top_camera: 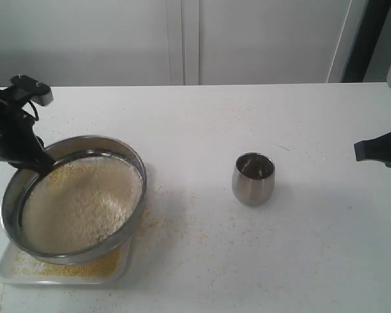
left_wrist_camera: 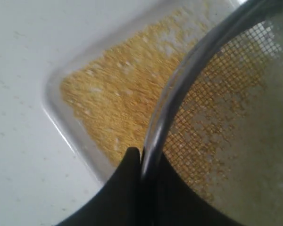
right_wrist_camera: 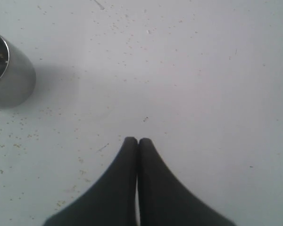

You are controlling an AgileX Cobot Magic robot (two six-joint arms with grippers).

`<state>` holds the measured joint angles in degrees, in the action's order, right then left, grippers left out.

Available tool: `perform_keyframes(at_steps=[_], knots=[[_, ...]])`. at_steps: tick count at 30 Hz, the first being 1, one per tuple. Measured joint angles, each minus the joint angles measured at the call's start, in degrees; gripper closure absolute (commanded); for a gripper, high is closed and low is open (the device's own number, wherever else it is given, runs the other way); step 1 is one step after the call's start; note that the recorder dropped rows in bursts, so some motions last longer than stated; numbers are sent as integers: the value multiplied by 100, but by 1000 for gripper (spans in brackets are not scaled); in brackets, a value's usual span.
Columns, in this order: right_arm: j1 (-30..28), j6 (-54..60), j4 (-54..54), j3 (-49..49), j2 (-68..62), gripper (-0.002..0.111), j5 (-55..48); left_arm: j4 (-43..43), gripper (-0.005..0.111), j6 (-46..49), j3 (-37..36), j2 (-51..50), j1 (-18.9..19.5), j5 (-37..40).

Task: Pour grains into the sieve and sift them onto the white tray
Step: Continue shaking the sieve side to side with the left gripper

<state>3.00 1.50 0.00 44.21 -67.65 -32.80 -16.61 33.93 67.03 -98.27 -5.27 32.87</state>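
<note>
One sieve point(top_camera: 139, 171) hangs over one white tray point(top_camera: 12, 272); one cup point(top_camera: 253, 180) stands apart.

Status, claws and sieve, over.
Left claw shut on sieve, over white tray. Yellow grains on tray, pale ones in sieve. Right claw shut, empty, clear of cup.

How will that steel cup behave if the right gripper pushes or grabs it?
The steel cup looks nearly empty, so it is probably light and easily shoved. Its rounded belly and narrower base suggest it could tip, then roll. The polished surface may slip in the right gripper.
</note>
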Motion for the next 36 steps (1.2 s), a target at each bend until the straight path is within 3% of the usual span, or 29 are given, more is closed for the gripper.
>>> perform_keyframes(at_steps=[3,5,7,9,11,16,18,20,24,26,28,32,34,36], knots=[[0,0,0,0,0,108,0,-54,107,-1666,-14,0,136,-296],[0,0,0,0,0,108,0,-94,107,-1948,-2,0,209,-608],[0,0,0,0,0,108,0,-94,107,-1103,34,0,209,-655],[0,0,0,0,0,108,0,-66,107,3,37,0,134,-218],[0,0,0,0,0,108,0,14,107,67,10,0,89,175],[0,0,0,0,0,108,0,-49,107,-1967,-3,0,286,-248],[0,0,0,0,0,108,0,-49,107,-2308,-3,0,333,-437],[0,0,0,0,0,108,0,-68,107,-1986,7,0,307,-462],[0,0,0,0,0,108,0,-81,107,394,7,0,98,149],[0,0,0,0,0,108,0,-25,107,840,7,0,37,477],[0,0,0,0,0,108,0,10,107,238,7,0,64,355],[0,0,0,0,0,108,0,-39,107,-2236,7,0,276,-427],[0,0,0,0,0,108,0,-61,107,-2508,15,0,318,-607],[0,0,0,0,0,108,0,-64,107,-2097,30,0,318,-424]])
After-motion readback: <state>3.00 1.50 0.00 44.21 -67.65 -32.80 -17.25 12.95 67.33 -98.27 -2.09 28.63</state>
